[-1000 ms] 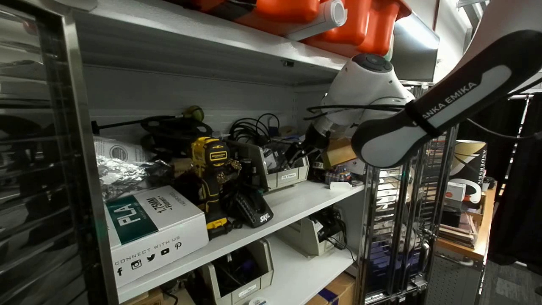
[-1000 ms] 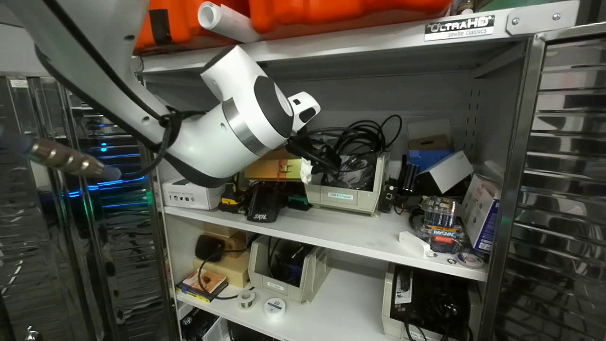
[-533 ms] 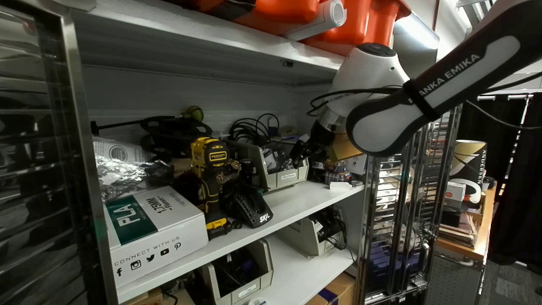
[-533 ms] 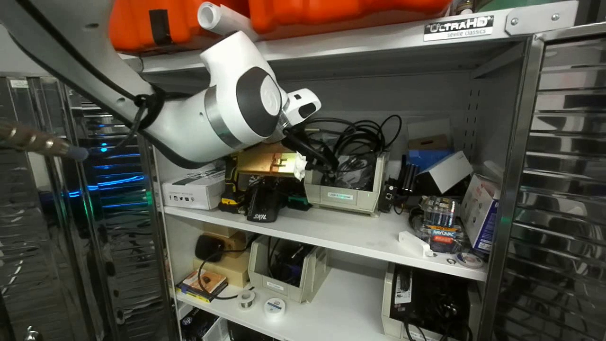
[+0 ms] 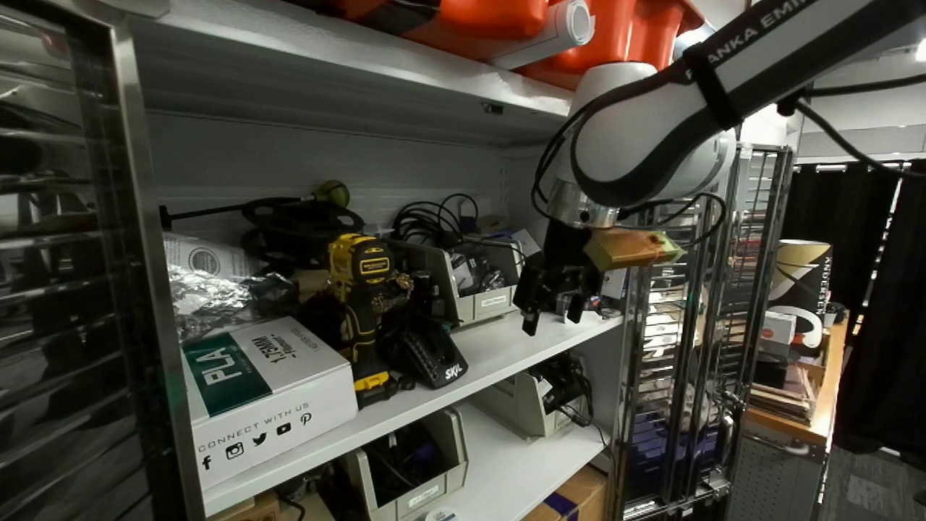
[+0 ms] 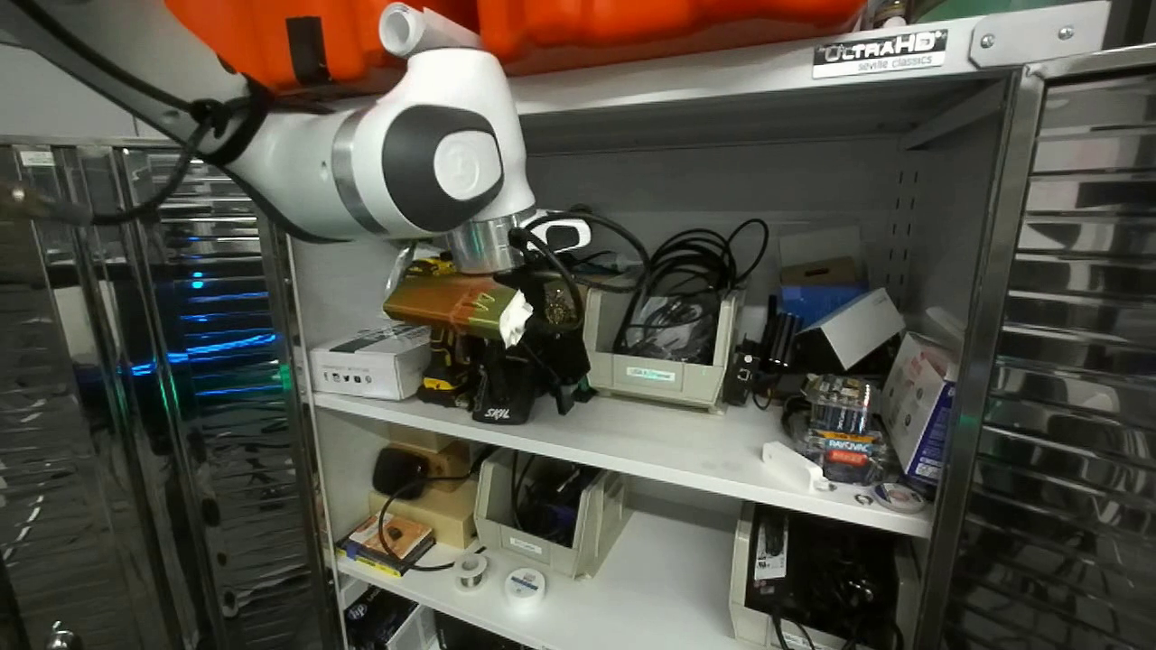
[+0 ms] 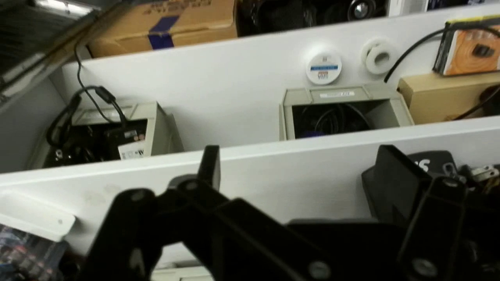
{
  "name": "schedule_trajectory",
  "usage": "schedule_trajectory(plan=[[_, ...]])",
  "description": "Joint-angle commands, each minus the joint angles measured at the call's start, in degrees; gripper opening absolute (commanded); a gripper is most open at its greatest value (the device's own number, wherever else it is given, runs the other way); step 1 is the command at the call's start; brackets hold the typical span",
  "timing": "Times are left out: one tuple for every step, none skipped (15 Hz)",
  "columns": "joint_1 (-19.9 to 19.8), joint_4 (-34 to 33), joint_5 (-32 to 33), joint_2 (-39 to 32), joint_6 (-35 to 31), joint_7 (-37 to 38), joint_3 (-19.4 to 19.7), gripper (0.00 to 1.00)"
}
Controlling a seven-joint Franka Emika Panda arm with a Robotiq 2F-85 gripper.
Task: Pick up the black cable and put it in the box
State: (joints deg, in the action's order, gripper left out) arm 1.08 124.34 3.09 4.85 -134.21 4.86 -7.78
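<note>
A coil of black cable [image 6: 694, 253] rises from the grey bin [image 6: 655, 379] on the upper shelf; the coil [image 5: 427, 221] and bin [image 5: 493, 304] also show in the exterior view. More black cable [image 7: 91, 91] hangs over the rim of a lower-shelf bin [image 7: 166, 132], and another lower bin [image 7: 340, 93] holds dark cables. Which cable and box are meant, I cannot tell. My gripper [image 5: 553, 317] points down in front of the upper bin, above the shelf's front part. In the wrist view its fingers [image 7: 299, 168] stand wide apart with nothing between them.
The upper shelf's front edge [image 7: 242, 154] runs below my fingers. A SKIL charger [image 5: 434, 358], a yellow drill [image 5: 359, 304] and a white PLA box [image 5: 268, 391] stand on it. Batteries [image 6: 840, 420] and a white bracket [image 7: 37, 214] lie at its far end. Metal doors [image 6: 1048, 379] flank the cabinet.
The arm has drawn back from the upper bin toward the shelf front. The wrist has turned from slanting over the bin to pointing down, and the fingers now show apart.
</note>
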Motion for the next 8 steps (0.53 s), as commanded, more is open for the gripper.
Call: schedule_trajectory(plan=[[0.97, -2.27, -4.59, 3.27, 12.77, -5.4, 2.59, 1.0], [1.03, -0.92, -1.89, 1.81, 7.7, -2.03, 1.93, 1.0], [0.96, -1.06, -2.12, 2.32, 8.91, -2.45, 2.26, 1.0], [0.94, -0.93, -2.08, 2.3, 8.85, -2.45, 2.35, 1.0], [0.97, -0.8, -2.08, 2.1, 8.81, -2.44, 2.35, 1.0], [0.99, -0.79, -2.07, 1.85, 8.78, -2.43, 2.35, 1.0], [1.0, -0.79, -2.07, 1.63, 8.71, -2.43, 2.35, 1.0], [1.04, -0.79, -2.08, 1.47, 8.65, -2.43, 2.33, 1.0]])
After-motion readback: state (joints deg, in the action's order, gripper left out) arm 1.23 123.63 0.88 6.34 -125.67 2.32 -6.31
